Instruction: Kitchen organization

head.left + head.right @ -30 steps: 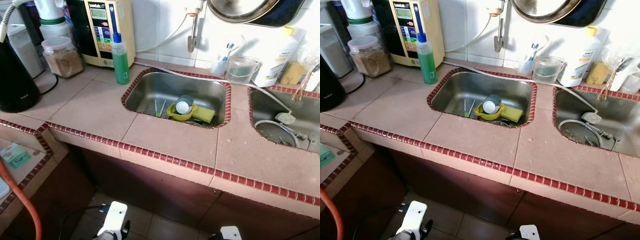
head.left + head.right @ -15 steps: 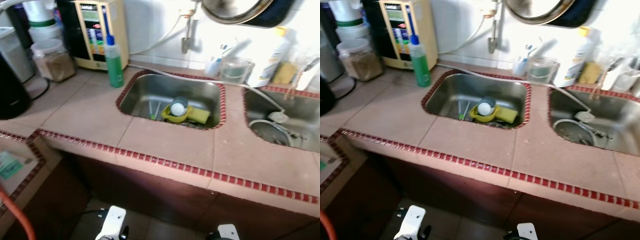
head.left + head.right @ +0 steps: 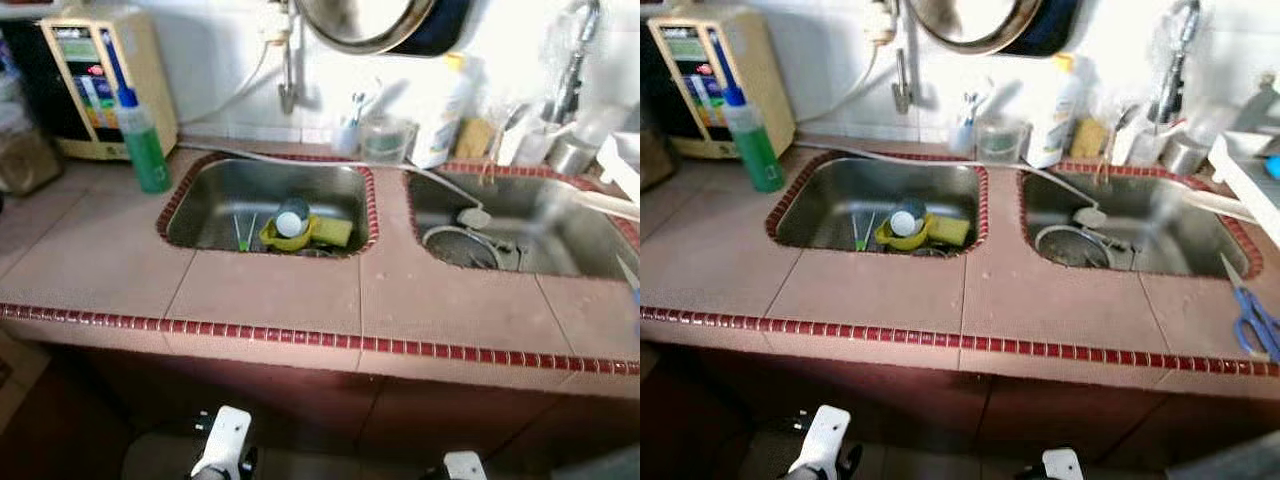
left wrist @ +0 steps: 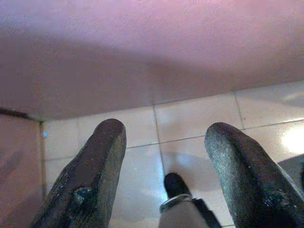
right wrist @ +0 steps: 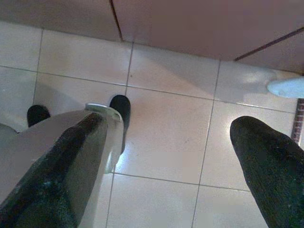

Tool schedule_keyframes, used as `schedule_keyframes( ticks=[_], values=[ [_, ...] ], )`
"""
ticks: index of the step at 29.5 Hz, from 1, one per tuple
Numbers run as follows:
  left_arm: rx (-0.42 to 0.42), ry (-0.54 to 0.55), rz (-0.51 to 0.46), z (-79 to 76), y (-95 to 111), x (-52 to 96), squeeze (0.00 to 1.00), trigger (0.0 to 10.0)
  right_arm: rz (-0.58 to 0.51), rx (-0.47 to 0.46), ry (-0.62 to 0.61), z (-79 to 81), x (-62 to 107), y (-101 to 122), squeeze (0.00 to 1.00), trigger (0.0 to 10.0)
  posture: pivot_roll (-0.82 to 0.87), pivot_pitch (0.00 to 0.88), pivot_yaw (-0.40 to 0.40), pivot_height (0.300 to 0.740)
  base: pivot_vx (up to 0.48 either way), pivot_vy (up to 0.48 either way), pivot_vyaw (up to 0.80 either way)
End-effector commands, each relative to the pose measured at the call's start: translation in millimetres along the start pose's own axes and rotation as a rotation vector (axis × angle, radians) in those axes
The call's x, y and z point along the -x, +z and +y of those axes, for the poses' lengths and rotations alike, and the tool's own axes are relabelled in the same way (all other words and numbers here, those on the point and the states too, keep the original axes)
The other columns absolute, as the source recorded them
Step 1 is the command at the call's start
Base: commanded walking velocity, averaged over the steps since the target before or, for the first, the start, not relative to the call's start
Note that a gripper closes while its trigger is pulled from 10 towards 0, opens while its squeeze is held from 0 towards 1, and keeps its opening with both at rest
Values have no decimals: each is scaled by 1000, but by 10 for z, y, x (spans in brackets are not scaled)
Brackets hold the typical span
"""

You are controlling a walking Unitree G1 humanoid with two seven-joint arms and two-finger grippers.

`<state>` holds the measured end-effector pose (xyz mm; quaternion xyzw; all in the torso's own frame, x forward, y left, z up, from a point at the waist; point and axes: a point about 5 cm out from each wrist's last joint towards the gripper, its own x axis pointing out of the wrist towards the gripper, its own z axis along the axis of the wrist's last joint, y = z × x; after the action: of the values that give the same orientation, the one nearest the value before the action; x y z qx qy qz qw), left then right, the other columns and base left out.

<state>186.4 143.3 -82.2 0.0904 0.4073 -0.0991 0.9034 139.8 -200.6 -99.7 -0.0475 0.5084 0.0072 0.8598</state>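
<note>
A tiled counter point(image 3: 270, 295) with red trim holds two steel sinks. In the left sink point(image 3: 205, 200) lie a yellow bowl point(image 3: 283, 238) with a small white cup point(image 3: 291, 219) in it, a yellow sponge point(image 3: 336, 232) and green-handled utensils point(image 3: 241, 232). A round strainer point(image 3: 455, 246) rests in the right sink point(image 3: 570, 225). Both arms hang low in front of the cabinet, their white wrists point(image 3: 222, 455) at the picture's lower edge. My left gripper point(image 4: 164, 137) and right gripper point(image 5: 173, 128) are open above the floor tiles, holding nothing.
A green soap bottle point(image 3: 146, 150) and a water unit point(image 3: 95, 85) stand at the back left. A clear jug point(image 3: 385, 140), a white bottle point(image 3: 440, 105) and a tap point(image 3: 572, 60) line the wall. Blue scissors point(image 3: 1255, 320) lie at the counter's right end. A pan point(image 3: 370, 20) hangs overhead.
The camera has swung to the right, so the whole scene has shifted left; the rest of the right sink and the scissors have come into view. Both arms still hang idle.
</note>
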Motion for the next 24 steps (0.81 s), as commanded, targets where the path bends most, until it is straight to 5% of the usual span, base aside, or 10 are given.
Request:
schedule_keyframes(
  ticks=[1,14,24],
  values=[
    [-13,6,12,20,-29,8,0,10000,0,3,-3,-26,-1,14,0,10000,-90,0,-5,728,0,0,-475],
    [-37,-7,7,34,-25,10,0,10000,18,-6,-14,-37,12,-55,0,10000,-93,0,4,712,0,0,-178],
    [-34,-10,8,28,-30,10,0,10000,36,-15,-20,-41,24,-116,0,10000,-93,0,5,712,0,-337,0]
  ],
)
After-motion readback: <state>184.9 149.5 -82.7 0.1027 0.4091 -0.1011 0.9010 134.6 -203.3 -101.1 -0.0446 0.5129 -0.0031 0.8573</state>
